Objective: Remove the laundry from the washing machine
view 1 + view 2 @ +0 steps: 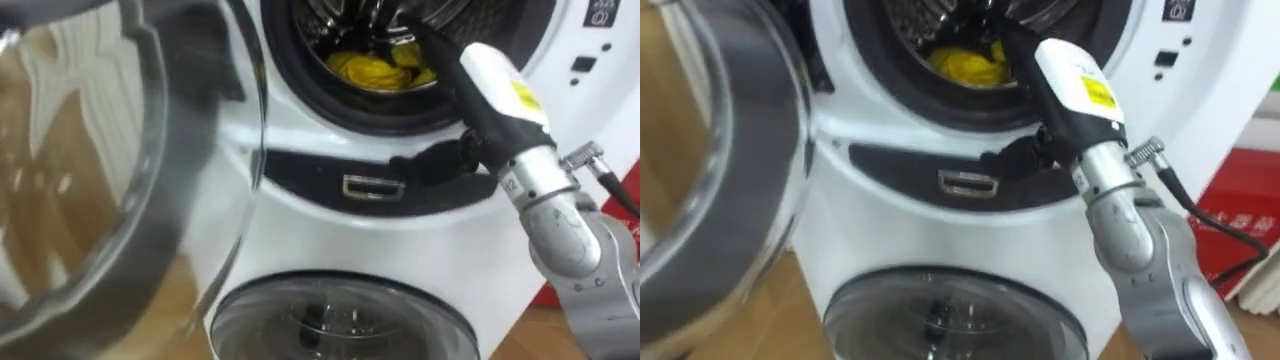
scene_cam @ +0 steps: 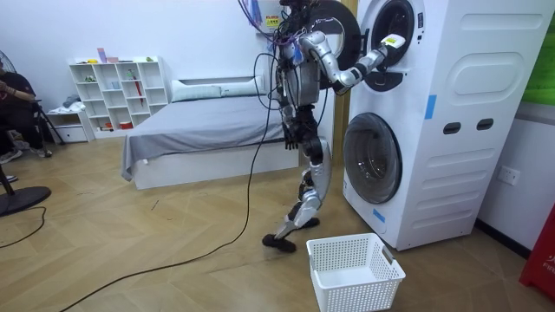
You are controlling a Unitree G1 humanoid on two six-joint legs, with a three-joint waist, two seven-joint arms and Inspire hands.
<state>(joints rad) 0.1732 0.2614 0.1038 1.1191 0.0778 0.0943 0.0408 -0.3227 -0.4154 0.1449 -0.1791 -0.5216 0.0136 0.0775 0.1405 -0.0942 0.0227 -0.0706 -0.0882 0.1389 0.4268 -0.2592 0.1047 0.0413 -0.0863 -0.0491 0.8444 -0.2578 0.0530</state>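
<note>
A yellow piece of clothing [image 1: 380, 68] lies at the bottom of the upper washing machine's drum [image 1: 320, 25]. My right hand [image 1: 392, 22] is inside the drum, just above the yellow cloth; my white forearm [image 1: 495, 80] crosses the drum's rim from the right. The hand looks dark against the drum. In the room view I stand upright in front of the stacked white machines [image 2: 434, 113] with that arm raised into the upper opening [image 2: 386, 43].
The upper machine's round glass door [image 1: 100, 170] hangs open at my left, close to me. Below is a second machine's shut round door [image 1: 340, 320]. A white laundry basket [image 2: 355, 270] sits on the floor before the machines. A bed [image 2: 199, 130] stands behind me.
</note>
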